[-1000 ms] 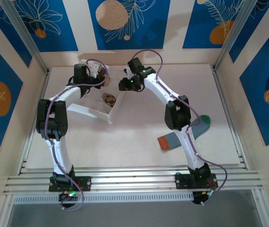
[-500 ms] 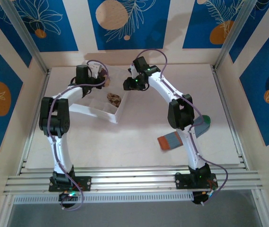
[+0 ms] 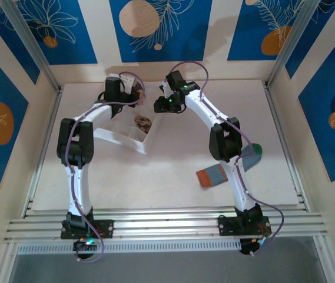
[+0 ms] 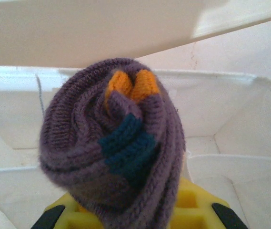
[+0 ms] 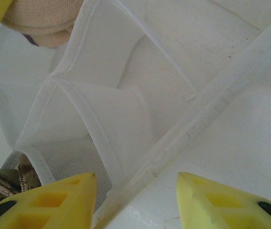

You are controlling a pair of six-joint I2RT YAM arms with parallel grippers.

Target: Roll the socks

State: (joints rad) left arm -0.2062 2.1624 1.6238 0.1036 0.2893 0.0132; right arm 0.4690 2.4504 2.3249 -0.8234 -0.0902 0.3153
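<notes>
Left fingers [image 4: 195, 210] clamped on rolled purple sock [image 4: 111, 143] above white box [image 5: 102, 129]; right fingers [image 5: 54, 202] apart, astride its rim; risk: roll unwinds on release, or snags that rim and lands outside.

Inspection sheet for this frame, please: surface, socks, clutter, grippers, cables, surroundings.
Surface: white table, no spills seen.
Job's things: rolled purple sock in the left gripper; brown sock in the white box; blue-grey sock flat on the table.
Clutter: nothing seen.
Grippers: left gripper shut on the purple sock; right gripper open astride the box rim.
Cables: purple cables loop along both arms.
Surroundings: blue leaf-print wall panels.
</notes>
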